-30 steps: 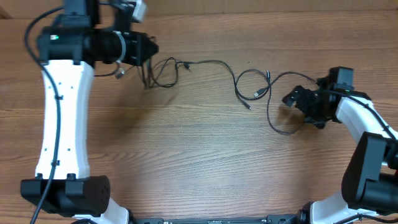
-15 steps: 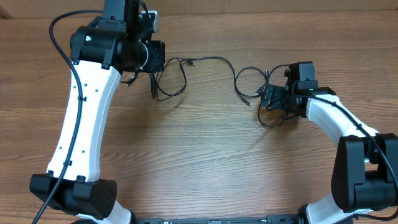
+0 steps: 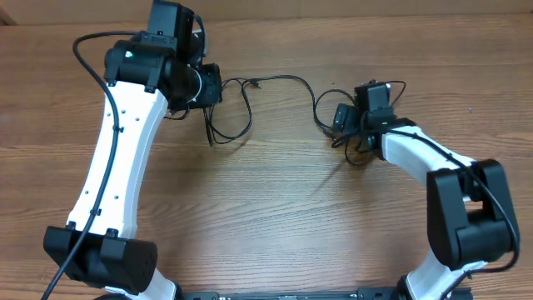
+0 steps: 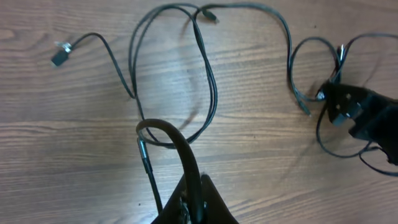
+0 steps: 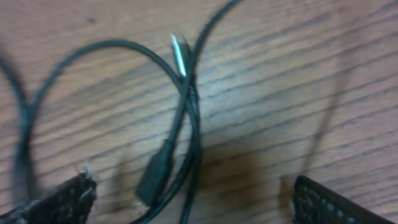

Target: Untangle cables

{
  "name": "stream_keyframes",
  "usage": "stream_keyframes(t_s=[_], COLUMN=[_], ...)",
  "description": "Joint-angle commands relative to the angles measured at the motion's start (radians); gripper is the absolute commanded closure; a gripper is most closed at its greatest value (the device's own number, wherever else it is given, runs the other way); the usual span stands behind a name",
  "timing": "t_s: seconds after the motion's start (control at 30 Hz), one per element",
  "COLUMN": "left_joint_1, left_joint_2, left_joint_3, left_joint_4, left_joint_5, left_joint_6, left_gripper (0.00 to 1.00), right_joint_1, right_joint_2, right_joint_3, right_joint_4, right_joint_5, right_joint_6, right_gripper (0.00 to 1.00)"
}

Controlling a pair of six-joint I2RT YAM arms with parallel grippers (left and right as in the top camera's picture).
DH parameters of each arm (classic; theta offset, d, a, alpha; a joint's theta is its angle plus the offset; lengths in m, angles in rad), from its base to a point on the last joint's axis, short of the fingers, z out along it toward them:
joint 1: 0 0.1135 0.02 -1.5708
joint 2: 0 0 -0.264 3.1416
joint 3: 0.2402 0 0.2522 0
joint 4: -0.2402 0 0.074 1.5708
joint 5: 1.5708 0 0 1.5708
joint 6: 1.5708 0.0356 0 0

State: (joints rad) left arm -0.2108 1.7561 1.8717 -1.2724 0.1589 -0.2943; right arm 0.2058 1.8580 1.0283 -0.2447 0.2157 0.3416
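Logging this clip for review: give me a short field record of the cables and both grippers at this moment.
surface: wooden table
cables: thin, black, looped and crossing, strung between the two arms
left gripper: shut on a cable loop
right gripper: open, fingers either side of crossed cables
plug: silver tip, lying on the wood under the right gripper
task state: not untangled

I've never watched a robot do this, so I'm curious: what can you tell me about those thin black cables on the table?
The cables are thin, black, flexible cords, rubbery-looking, with small plug ends; one plug has a silver tip. They lie in loose, overlapping loops across the wooden table. The left hand pinches one loop, raised off the wood; the right hand is open, straddling crossed strands beside that plug.
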Motion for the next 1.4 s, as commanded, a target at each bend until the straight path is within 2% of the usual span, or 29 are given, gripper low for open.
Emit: stream_keyframes(t_s=[0.0,0.03,0.07,0.1,0.13,0.17,0.43,0.57,0.7,0.87,1.07,1.37], left_joint_1=[-0.013,-0.013,-0.012,-0.012,-0.012,-0.012,-0.014,-0.009,0.025,0.117,0.223,0.239], left_joint_2=[-0.002,-0.002,-0.002,-0.002,-0.002,-0.002,0.005,0.006,0.006,0.006,0.006,0.006], left_joint_3=[-0.007,-0.007,-0.008,-0.008,-0.008,-0.008,-0.036,-0.106,-0.222,-0.394,-0.564,-0.62], left_joint_4=[-0.003,-0.003,-0.003,-0.003,-0.002,-0.002,-0.011,-0.031,-0.055,-0.029,0.067,0.098], left_joint_5=[-0.01,-0.011,-0.013,-0.013,-0.014,-0.019,-0.116,-0.289,-0.455,-0.483,-0.468,-0.378], left_joint_6=[-0.021,-0.021,-0.021,-0.02,-0.02,-0.02,-0.022,-0.088,-0.172,-0.227,-0.238,-0.236], left_gripper=[0.96,0.96,0.96,0.96,0.96,0.96,0.96,0.96,0.96,0.96,0.96,0.96], right_joint_1=[-0.004,-0.004,-0.005,-0.005,-0.005,-0.006,-0.077,-0.153,-0.273,-0.449,-0.6,-0.742], right_joint_2=[0.007,0.006,0.006,0.006,0.005,0.003,-0.129,-0.228,-0.315,-0.396,-0.394,-0.312], right_joint_3=[0.016,0.019,0.027,0.033,0.044,0.062,0.357,0.518,0.627,0.656,0.656,0.656], right_joint_4=[0.004,-0.011,-0.048,-0.068,-0.105,-0.144,-0.541,-0.686,-0.754,-0.743,-0.681,-0.375], right_joint_5=[0.072,0.072,0.072,0.072,0.073,0.077,0.182,0.251,0.266,0.261,0.254,0.229], right_joint_6=[0.007,0.011,0.011,0.01,0.01,0.011,0.009,0.01,0.011,0.01,-0.003,-0.194], right_gripper=[0.1,0.18,0.41,0.54,0.85,0.96,0.96,0.96,0.96,0.96,0.96,0.96])
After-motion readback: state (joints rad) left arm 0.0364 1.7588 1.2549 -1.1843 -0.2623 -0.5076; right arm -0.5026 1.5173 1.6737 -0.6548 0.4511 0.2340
